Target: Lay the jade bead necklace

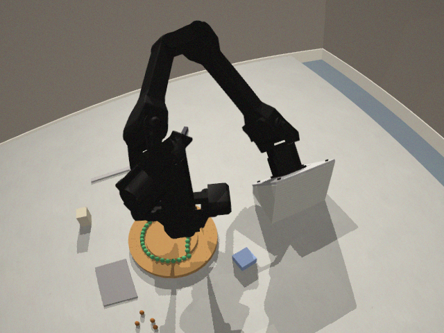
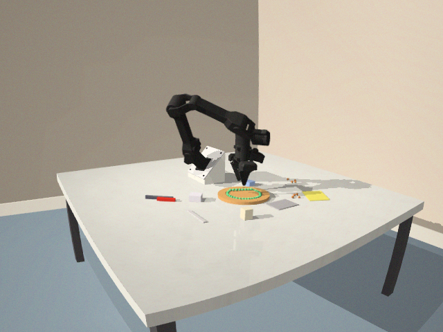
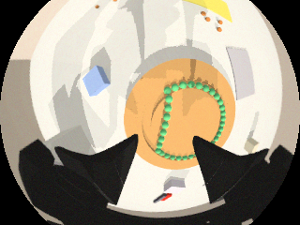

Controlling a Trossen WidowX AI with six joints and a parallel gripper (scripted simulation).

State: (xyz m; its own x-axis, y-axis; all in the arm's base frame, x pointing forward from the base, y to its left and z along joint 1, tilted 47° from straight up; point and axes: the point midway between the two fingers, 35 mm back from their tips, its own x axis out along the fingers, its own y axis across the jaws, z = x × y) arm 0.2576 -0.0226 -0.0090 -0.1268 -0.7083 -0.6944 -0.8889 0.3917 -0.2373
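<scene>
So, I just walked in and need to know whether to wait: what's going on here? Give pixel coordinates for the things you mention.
A robot arm is laying a green bead necklace (image 1: pixel 143 244) (image 2: pixel 244 198) (image 3: pixel 222 113) into the groove of a round wooden board (image 1: pixel 211 247) (image 2: pixel 222 196) (image 3: pixel 133 110). Most of the loop follows a curve, but one side cuts straight across the board's raised centre. The gripper (image 2: pixel 242 182) (image 3: pixel 166 137) is open above the board, holding nothing.

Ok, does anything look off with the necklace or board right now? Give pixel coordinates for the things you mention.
Yes: one side of the necklace (image 1: pixel 187 245) (image 2: pixel 244 198) (image 3: pixel 166 117) cuts straight across the board's (image 1: pixel 138 259) (image 2: pixel 223 197) (image 3: pixel 136 100) raised centre instead of following the curved groove.
</scene>
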